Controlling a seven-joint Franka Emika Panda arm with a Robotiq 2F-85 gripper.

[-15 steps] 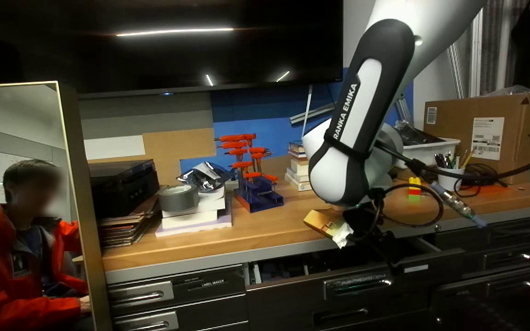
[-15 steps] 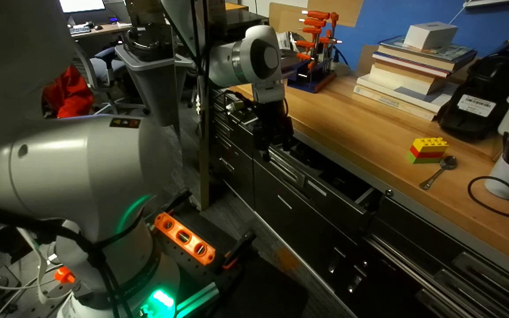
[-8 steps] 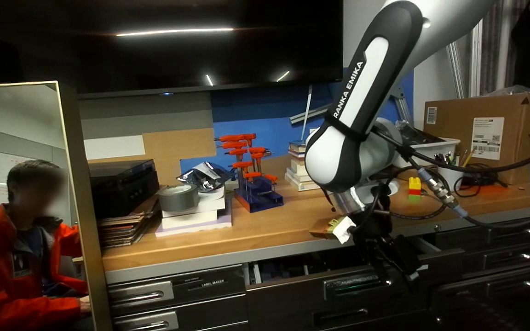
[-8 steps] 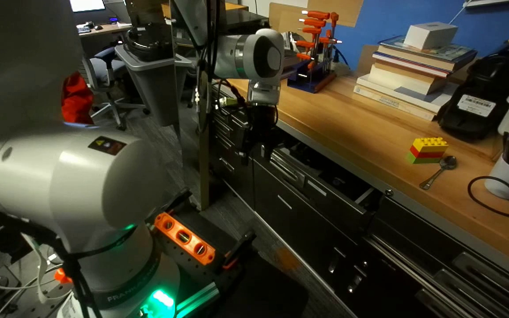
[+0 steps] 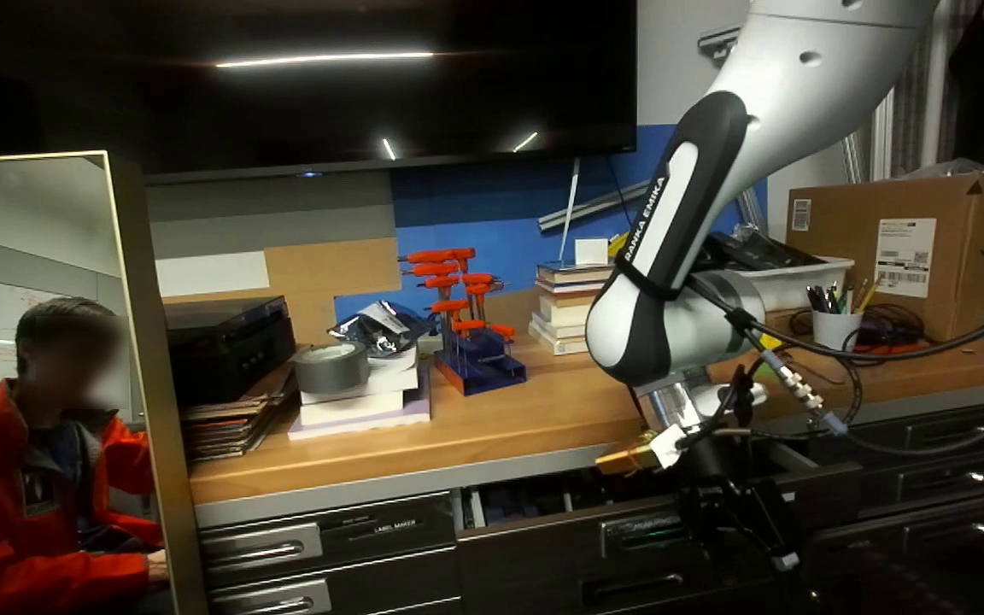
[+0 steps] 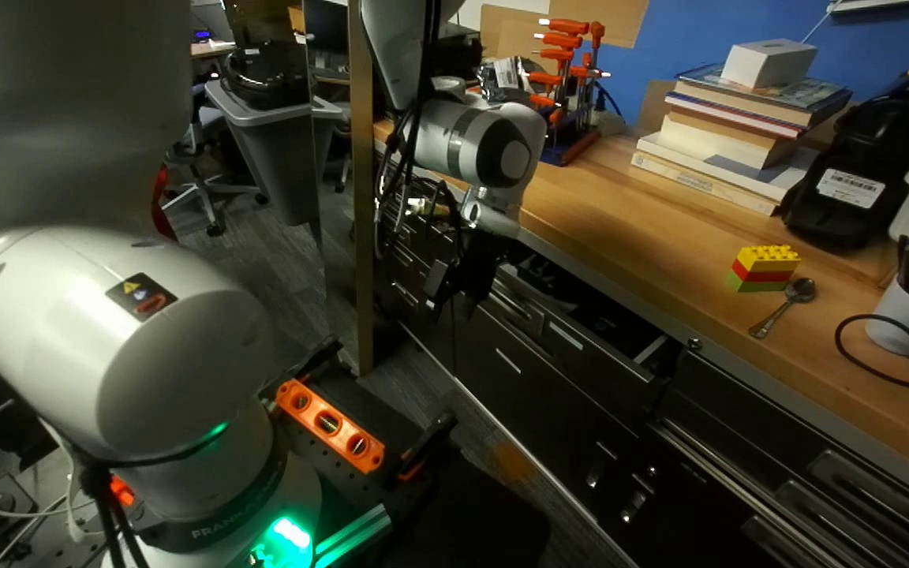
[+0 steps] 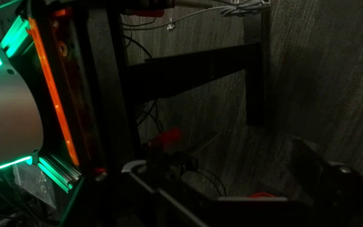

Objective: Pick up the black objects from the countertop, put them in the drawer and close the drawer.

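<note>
The drawer point(image 5: 535, 527) is open below the countertop point(image 5: 543, 431); both also show in an exterior view, the drawer front point(image 6: 612, 363) and the countertop point(image 6: 628, 229). Dark shapes point(image 5: 505, 500) lie inside the drawer, too dim to tell apart. I make out no small black pieces on the countertop. My gripper point(image 5: 744, 547) hangs tilted in front of the drawer front, outside it; it shows there in both exterior views point(image 6: 452, 308). In the wrist view my gripper point(image 7: 232, 164) has its fingers wide apart with nothing between them, above the dark floor.
On the countertop stand a tool rack with red handles point(image 5: 479, 367), stacked books point(image 6: 723, 150), a toy brick block point(image 6: 764, 268), a spoon point(image 6: 786, 308) and a pen cup point(image 6: 908, 315). The robot's base with an orange bar point(image 6: 328, 424) faces the cabinet. A gold-framed panel point(image 6: 364, 237) stands upright nearby.
My gripper has moved from over the open drawer outward, away from the countertop, and down in front of the drawer front. The drawer has not moved.
</note>
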